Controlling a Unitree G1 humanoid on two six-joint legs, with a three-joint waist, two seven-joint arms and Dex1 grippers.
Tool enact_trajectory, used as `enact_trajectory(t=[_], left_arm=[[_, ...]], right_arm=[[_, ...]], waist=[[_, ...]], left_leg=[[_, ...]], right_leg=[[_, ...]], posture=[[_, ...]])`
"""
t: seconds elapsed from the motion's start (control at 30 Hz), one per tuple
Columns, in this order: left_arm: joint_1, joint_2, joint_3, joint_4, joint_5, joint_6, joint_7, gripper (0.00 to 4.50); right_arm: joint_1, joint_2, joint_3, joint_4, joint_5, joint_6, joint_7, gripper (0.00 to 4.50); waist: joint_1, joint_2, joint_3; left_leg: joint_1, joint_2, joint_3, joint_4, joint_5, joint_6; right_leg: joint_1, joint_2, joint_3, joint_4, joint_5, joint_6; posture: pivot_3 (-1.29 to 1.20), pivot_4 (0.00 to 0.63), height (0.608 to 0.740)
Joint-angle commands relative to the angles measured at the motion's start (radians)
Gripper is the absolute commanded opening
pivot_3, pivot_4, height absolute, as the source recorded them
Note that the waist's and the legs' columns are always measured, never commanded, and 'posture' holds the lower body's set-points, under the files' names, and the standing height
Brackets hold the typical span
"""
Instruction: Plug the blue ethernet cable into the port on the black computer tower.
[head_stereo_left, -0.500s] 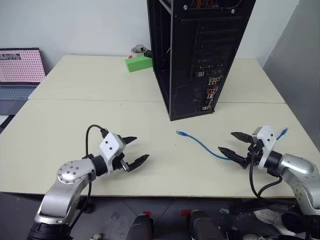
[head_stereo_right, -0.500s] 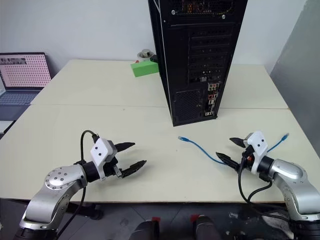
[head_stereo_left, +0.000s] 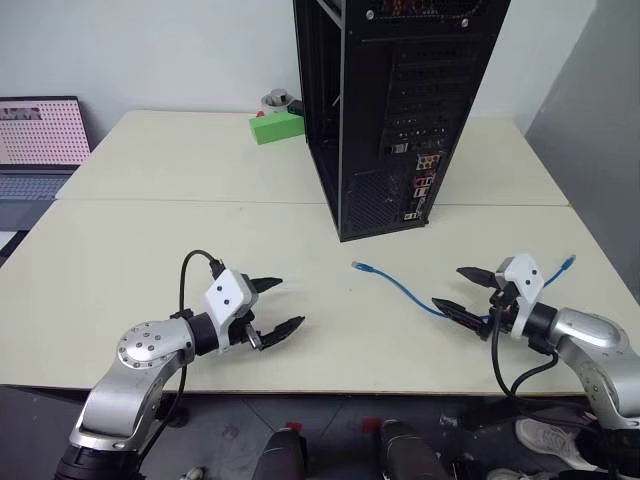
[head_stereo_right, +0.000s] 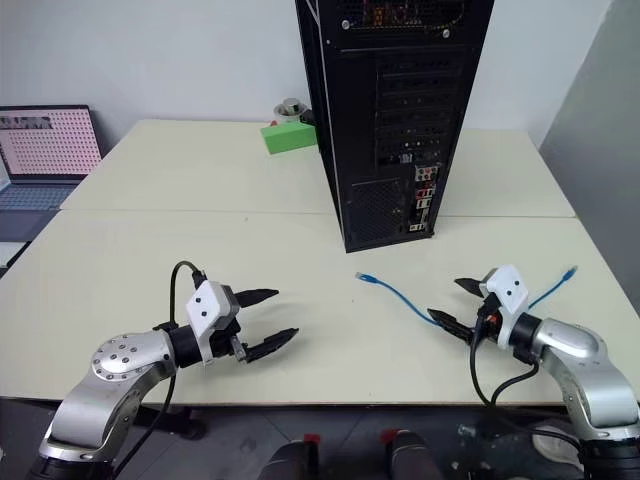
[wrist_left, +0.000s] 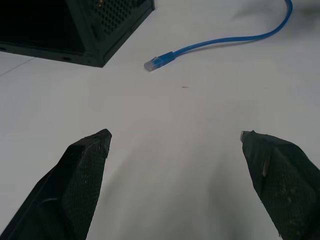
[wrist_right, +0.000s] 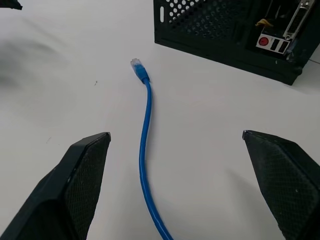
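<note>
Cable: the blue ethernet cable (head_stereo_left: 405, 289) lies on the table (head_stereo_left: 150, 250), at 5 o'clock of the black computer tower (head_stereo_left: 395, 110).
Left gripper (head_stereo_left: 277, 305): spread, empty.
Right gripper (head_stereo_left: 460, 292): spread, above the cable.

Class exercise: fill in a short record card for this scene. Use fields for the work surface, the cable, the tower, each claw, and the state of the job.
Surface: cream table
Cable: blue ethernet cable lying loose on the table, one plug end pointing toward the tower
Tower: black computer tower standing upright, rear connectors facing the robot
Left claw: open, holding nothing, apart from the cable
Right claw: open, above the cable's middle stretch, not gripping it
Background: green block, laptop
Job state: cable not yet plugged in
</note>
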Motion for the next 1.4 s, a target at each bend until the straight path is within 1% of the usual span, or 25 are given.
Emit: enact_trajectory(t=[0.03,0.23,0.37,0.47,0.6,0.63,0.7,0.77,0.87,0.9,1.0,1.23,1.33,1.4], left_arm=[[-0.022,0.005,-0.025,-0.029,0.011,-0.025,-0.007,4.44],[-0.056,0.0,-0.066,-0.004,0.008,-0.031,-0.039,4.44],[-0.08,-0.002,-0.073,0.017,0.009,-0.025,-0.039,4.44],[-0.084,0.0,-0.077,0.021,0.014,-0.027,-0.041,4.44],[-0.087,0.002,-0.075,0.023,0.012,-0.03,-0.045,4.44],[-0.087,0.001,-0.073,0.024,0.009,-0.03,-0.046,4.5],[-0.086,0.001,-0.071,0.024,0.006,-0.031,-0.047,4.5],[-0.088,0.003,-0.069,0.031,0.007,-0.031,-0.049,4.5],[-0.09,0.006,-0.067,0.041,0.012,-0.032,-0.047,4.5],[-0.092,0.007,-0.069,0.046,0.016,-0.035,-0.047,4.5],[-0.102,0.007,-0.074,0.058,0.022,-0.038,-0.048,4.5],[-0.152,0.002,-0.093,0.115,0.043,-0.056,-0.059,4.5],[-0.176,0.0,-0.103,0.144,0.052,-0.068,-0.068,4.5],[-0.205,0.001,-0.122,0.182,0.067,-0.085,-0.086,4.5]], right_arm=[[-0.084,0.041,0.058,0.039,-0.047,-0.026,-0.022,4.5],[-0.232,0.133,0.17,0.231,-0.141,-0.072,-0.031,4.5],[-0.332,0.209,0.235,0.382,-0.199,-0.14,-0.023,4.5],[-0.392,0.259,0.257,0.5,-0.235,-0.198,-0.029,4.5],[-0.45,0.297,0.281,0.627,-0.284,-0.261,-0.029,4.5],[-0.458,0.299,0.286,0.653,-0.298,-0.277,-0.026,4.11],[-0.468,0.3,0.292,0.688,-0.319,-0.302,-0.018,3.85],[-0.473,0.296,0.295,0.707,-0.329,-0.315,-0.009,3.2],[-0.47,0.291,0.292,0.709,-0.327,-0.312,0.005,2.43],[-0.469,0.291,0.291,0.709,-0.324,-0.306,0.01,2.28],[-0.468,0.289,0.29,0.704,-0.321,-0.296,0.02,1.47],[-0.469,0.28,0.304,0.667,-0.331,-0.283,0.041,0.02],[-0.463,0.277,0.308,0.638,-0.334,-0.281,0.054,0.01],[-0.451,0.27,0.321,0.565,-0.336,-0.275,0.078,0.01]], waist=[[-0.001,0.0,0.0],[-0.001,0.0,0.0],[-0.003,0.0,0.0],[-0.005,0.0,0.0],[-0.006,0.0,0.0],[-0.006,0.0,0.0],[-0.005,0.0,0.0],[-0.005,0.0,0.0],[-0.005,0.0,0.0],[-0.005,0.0,0.0],[-0.005,0.0,0.0],[-0.005,0.0,0.0],[-0.005,0.0,0.0],[-0.005,0.0,0.0]], left_leg=[[0.0,0.0,0.0,0.0,0.0,0.0],[0.0,0.0,0.0,0.0,0.0,0.0],[0.0,0.0,0.0,0.0,0.0,0.0],[0.0,0.0,0.0,0.0,0.0,0.0],[0.0,0.0,0.0,0.0,0.0,0.0],[0.0,0.0,0.0,0.0,0.0,0.0],[0.0,0.0,0.0,0.0,0.0,0.0],[0.0,0.0,0.0,0.0,0.0,0.0],[0.0,0.0,0.0,0.0,0.0,0.0],[0.0,0.0,0.0,0.0,0.0,0.0],[0.0,0.0,0.0,0.0,0.0,0.0],[0.0,0.0,0.0,0.0,0.0,0.0],[0.0,0.0,0.0,0.0,0.0,0.0],[0.0,0.0,0.0,0.0,0.0,0.0]], right_leg=[[0.0,0.0,0.0,0.0,0.0,0.0],[0.0,0.0,0.0,0.0,0.0,0.0],[0.0,0.0,0.0,0.0,0.0,0.0],[0.0,0.0,0.0,0.001,0.003,0.005],[0.0,0.0,0.0,0.001,0.003,0.005],[0.0,0.0,0.0,0.001,0.003,0.005],[0.0,0.0,-0.001,0.001,0.003,0.005],[0.0,0.0,0.0,0.001,0.003,0.006],[0.0,0.0,0.0,0.001,0.003,0.005],[0.0,0.0,-0.001,0.002,0.003,0.005],[0.0,0.0,-0.001,0.002,0.003,0.005],[0.0,0.0,-0.001,0.002,0.003,0.006],[0.0,0.0,-0.001,0.002,0.003,0.006],[0.0,0.0,-0.001,0.002,0.003,0.006]], posture=[[0.0,0.15,0.74],[0.0,0.15,0.74],[0.0,0.15,0.74],[0.0,0.15,0.74],[0.0,0.15,0.74],[0.0,0.15,0.74],[0.0,0.15,0.74],[0.0,0.15,0.74],[0.0,0.15,0.74],[0.0,0.15,0.74],[0.0,0.15,0.74],[0.0,0.15,0.74],[0.0,0.15,0.74],[0.0,0.15,0.74]])
